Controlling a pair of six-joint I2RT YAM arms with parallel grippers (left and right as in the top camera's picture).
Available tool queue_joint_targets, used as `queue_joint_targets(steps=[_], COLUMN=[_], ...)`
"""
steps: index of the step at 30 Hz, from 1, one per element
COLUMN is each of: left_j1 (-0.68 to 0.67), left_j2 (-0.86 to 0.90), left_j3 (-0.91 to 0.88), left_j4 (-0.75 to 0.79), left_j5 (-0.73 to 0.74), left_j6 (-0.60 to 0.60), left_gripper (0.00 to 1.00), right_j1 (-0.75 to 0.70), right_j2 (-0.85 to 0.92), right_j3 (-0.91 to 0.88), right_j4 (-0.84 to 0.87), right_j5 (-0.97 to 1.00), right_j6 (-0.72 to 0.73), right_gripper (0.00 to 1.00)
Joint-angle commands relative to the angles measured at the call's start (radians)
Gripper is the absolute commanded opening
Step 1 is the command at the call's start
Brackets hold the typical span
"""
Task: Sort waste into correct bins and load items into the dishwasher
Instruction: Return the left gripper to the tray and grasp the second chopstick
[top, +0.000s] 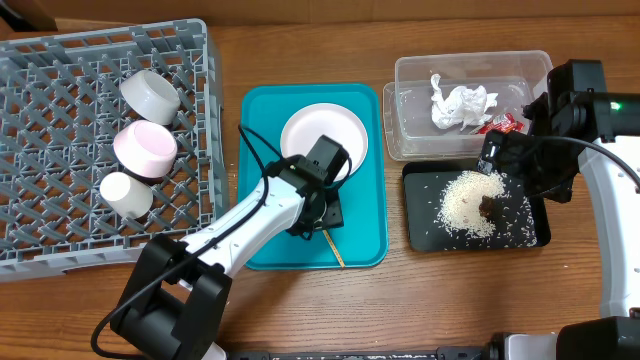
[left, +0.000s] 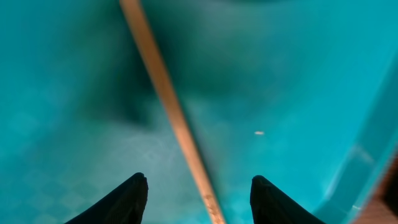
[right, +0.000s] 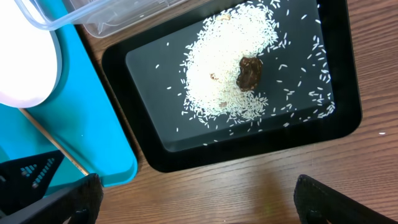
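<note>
Over the teal tray (left: 62, 93), I am holding my left hand (left: 199, 183) open astride a chopstick (left: 166, 93) bound for the rack (top: 60, 130).

The overhead view is bright and even, lit softly from above. Only faint shadows fall on the wooden counter (top: 450, 300), and the clear tub (top: 470, 57) shows small glints along its walls. The left wrist view is too close to focus: the chopstick (left: 168, 106) is a soft blur, and a dark shadow spreads across the upper part of the teal tray (left: 62, 143). The right wrist view is sharp, though the white plate (right: 25, 62) is washed out and the black tray (right: 149, 124) carries a dull sheen.
</note>
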Motion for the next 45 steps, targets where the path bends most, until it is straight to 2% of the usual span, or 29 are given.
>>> queue_joint_targets(steps=[1, 6, 10, 26, 28, 31, 34, 35, 38, 45], left_j1=[-0.003, -0.003, -0.003, -0.003, 0.000, 0.000, 0.000, 0.000, 0.007, 0.066], left_j2=[0.006, 0.006, 0.006, 0.060, 0.065, 0.065, 0.065, 0.065, 0.053, -0.082], left_j3=[-0.052, -0.071, -0.073, -0.085, -0.085, -0.085, -0.084, -0.081, -0.058, 0.026], left_j4=[0.022, 0.039, 0.042, 0.074, 0.074, 0.074, 0.074, 0.073, 0.044, -0.086], left_j5=[-0.048, -0.055, -0.053, -0.027, -0.026, -0.019, -0.014, -0.013, -0.021, -0.147], left_j6=[-0.056, -0.057, -0.058, -0.084, -0.084, -0.084, -0.084, -0.084, -0.084, -0.072], left_gripper=[0.56, 0.57, 0.53, 0.51, 0.46, 0.25, 0.07, 0.04, 0.04, 0.04], right_j1=[-0.003, -0.003, -0.003, -0.003, -0.003, -0.003, -0.003, -0.003, -0.003, -0.003], right_j2=[-0.005, -0.005, -0.005, -0.005, -0.005, -0.005, -0.005, -0.005, -0.005, -0.005], right_j3=[0.015, 0.015, 0.015, 0.015, 0.015, 0.015, 0.015, 0.015, 0.015, 0.015], right_j4=[0.002, 0.002, -0.002, -0.003, -0.003, -0.004, -0.005, -0.005, -0.008, -0.009], right_j5=[0.009, 0.009, 0.009, 0.009, 0.009, 0.009, 0.009, 0.009, 0.009, 0.010], right_j6=[0.000, 0.000, 0.000, 0.000, 0.000, 0.000, 0.000, 0.000, 0.000, 0.000], right_gripper=[1.00, 1.00, 1.00, 1.00, 1.00, 1.00, 1.00, 1.00, 1.00, 1.00])
